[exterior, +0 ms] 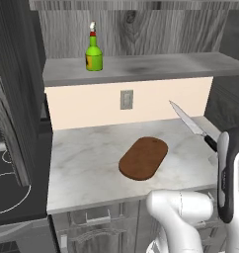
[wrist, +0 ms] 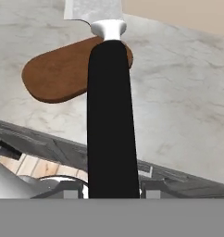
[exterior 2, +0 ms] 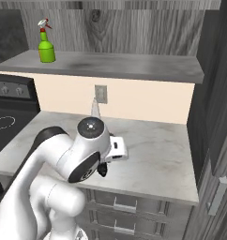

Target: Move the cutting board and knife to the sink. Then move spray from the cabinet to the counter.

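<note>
Bench (exterior: 87, 163): white-grey marble slab, running along the cream wall.
On the bench: 1 cutting board (exterior: 143, 158), reddish-brown, lying flat near the middle.
Shelf (exterior: 156, 66): plain grey board above the bench.
On the shelf: 1 green spray (exterior: 94, 54), upright, toward its left end.

The knife (wrist: 110, 115) runs up the middle of the hand view, its black handle rising from between the gripper's (wrist: 112, 189) finger tips at the bottom edge, which are closed against the handle on either side. Above the handle sits a pale collar, then the grey blade, cut off by the top edge. Behind the knife, the reddish-brown cutting board (wrist: 63, 74) lies flat on the marble counter (wrist: 178, 106), partly hidden by the handle. Below the counter's front edge run dark grey drawer fronts (wrist: 44, 146). A beige wall (wrist: 188, 14) shows top right.
</note>
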